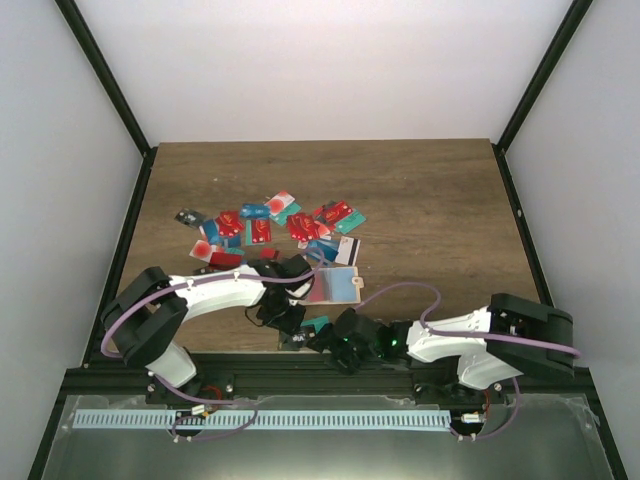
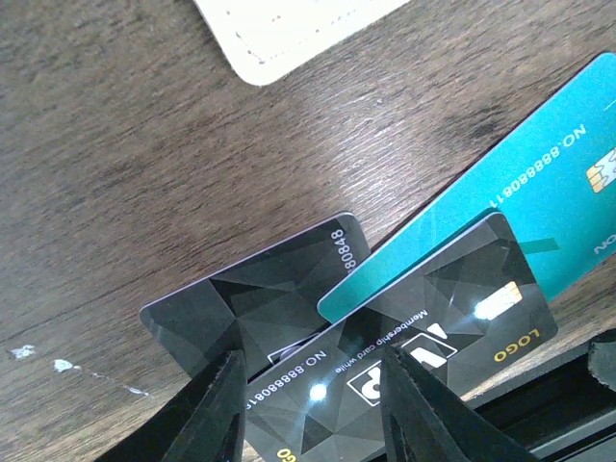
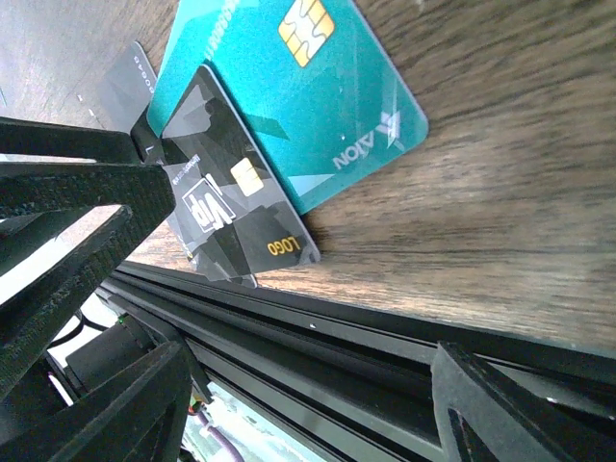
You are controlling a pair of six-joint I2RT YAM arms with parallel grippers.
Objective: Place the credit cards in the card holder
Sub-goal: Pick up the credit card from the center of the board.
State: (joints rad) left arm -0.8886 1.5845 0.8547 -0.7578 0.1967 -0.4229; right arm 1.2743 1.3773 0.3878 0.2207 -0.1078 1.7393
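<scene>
Black and shiny, one credit card [image 2: 452, 308] lies at the near edge of the desk [image 1: 430, 200], partly on top of a teal card [image 2: 539, 183], with a second black card [image 2: 260, 298] just beside it. I think the job right now is to pick up that top black card. To do it well, the left hand [image 2: 313, 371] should get one finger under the free edge, squeeze on that one card alone, and lift it slowly so the teal one does not slide along. The left hand's two fingers [image 2: 226, 414] are apart, both over the black cards. They sit right over them, but I cannot tell if the tips really touch them, as the view is too close. Nothing is pinched that I can see. The right hand [image 3: 298, 371] is low by the black rail [image 3: 337, 327], with its fingers wide apart and nothing in between. The card holder [image 1: 333, 287] lies flat on the desk just past these cards, and the big heap of cards [image 1: 270, 225] lies farther back.
</scene>
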